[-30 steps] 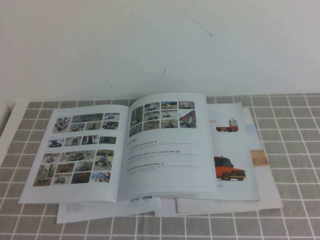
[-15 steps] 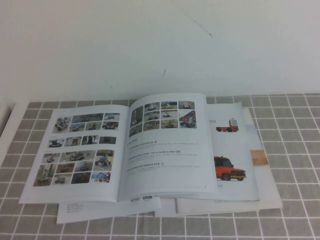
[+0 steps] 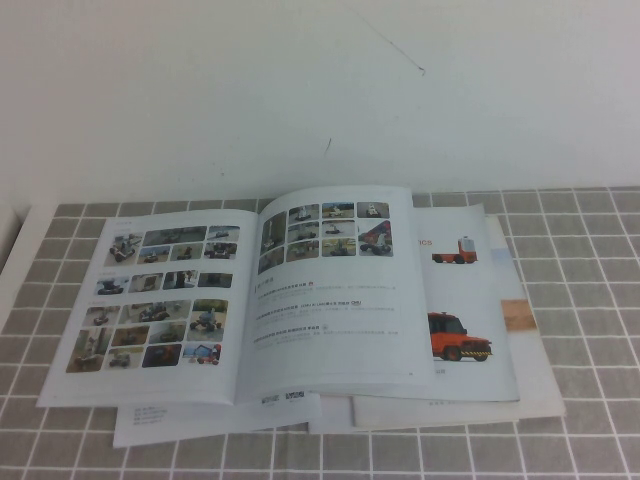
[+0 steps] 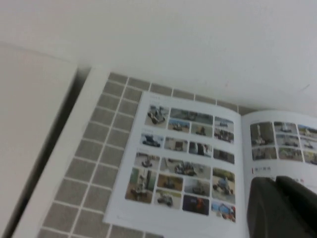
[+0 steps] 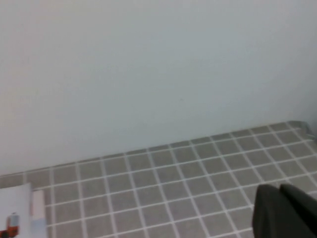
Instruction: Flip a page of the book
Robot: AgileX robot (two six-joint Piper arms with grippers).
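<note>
The book [image 3: 240, 295] lies open on the grey tiled table. Its left leaf [image 3: 160, 300] is filled with photo grids. The page [image 3: 335, 300] is the right leaf, with a small photo grid above lines of text, and lies flat with a slight bulge. Neither gripper shows in the high view. In the left wrist view my left gripper [image 4: 274, 179] is shut and empty, hovering over the book [image 4: 188, 158] near its spine. In the right wrist view my right gripper [image 5: 278, 187] is shut and empty above bare tiles, right of the papers.
A brochure with orange-red trucks [image 3: 465, 300] lies under the book's right side, its corner showing in the right wrist view [image 5: 15, 213]. A white sheet with QR codes [image 3: 200, 418] sticks out under the front edge. A white wall stands behind. The table's left edge [image 4: 59, 148] borders a white ledge.
</note>
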